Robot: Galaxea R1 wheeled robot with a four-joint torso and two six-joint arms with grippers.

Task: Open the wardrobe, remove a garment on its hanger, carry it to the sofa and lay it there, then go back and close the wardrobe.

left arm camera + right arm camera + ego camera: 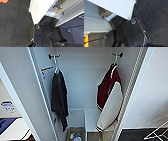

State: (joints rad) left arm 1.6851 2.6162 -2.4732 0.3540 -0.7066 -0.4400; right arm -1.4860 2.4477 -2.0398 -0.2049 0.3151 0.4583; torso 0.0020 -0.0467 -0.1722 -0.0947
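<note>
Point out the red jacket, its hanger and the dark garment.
red jacket (107,87), head view, on the maroon body.
hanger (115,59), head view, on the hook top.
dark garment (59,94), head view, on its middle.

Dark glossy wrist plate (134,32) — rounded corners, a round silver fitting (133,21), thin black cable (52,32) arching across.

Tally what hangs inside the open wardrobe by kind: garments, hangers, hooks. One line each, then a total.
Garments: 2, the maroon-red jacket with white sleeves and the dark grey-black garment
Hangers: 2, the white hanger on the jacket and the hanger on the dark garment
Hooks: 2, the left hook and the right hook
Total: 6
</note>
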